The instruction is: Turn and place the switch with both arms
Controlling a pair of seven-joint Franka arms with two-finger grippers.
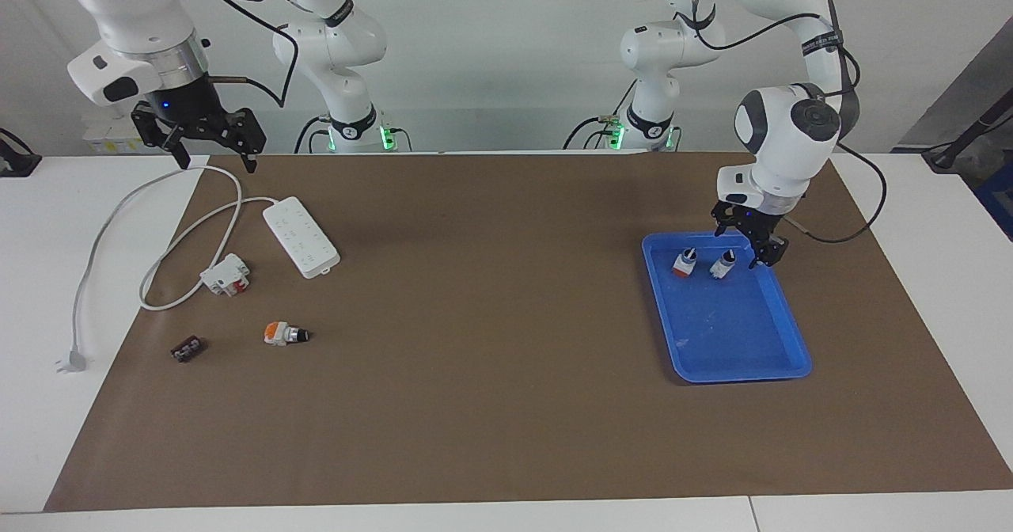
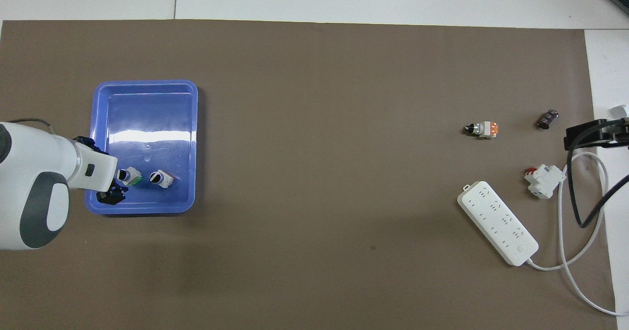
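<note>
I see a blue tray [image 1: 783,358] at my left arm's end of the brown mat [image 1: 491,405], with an orange-ended switch [image 1: 684,262] inside. At my right arm's end lie a white power strip [image 1: 301,237], a white-and-red block [image 1: 225,275], another orange-ended switch [image 1: 285,332] and a small dark part [image 1: 187,349].

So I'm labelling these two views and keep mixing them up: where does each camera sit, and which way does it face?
Facing view: high across the table, looking at the robots; both arms show, cut off at the top, left gripper over the tray, right gripper raised by the cable.
Overhead view: high above the middle of the mat, looking straight down; left forearm and right gripper show.
Shared: tray, both switches in it, power strip, half a turn apart.
</note>
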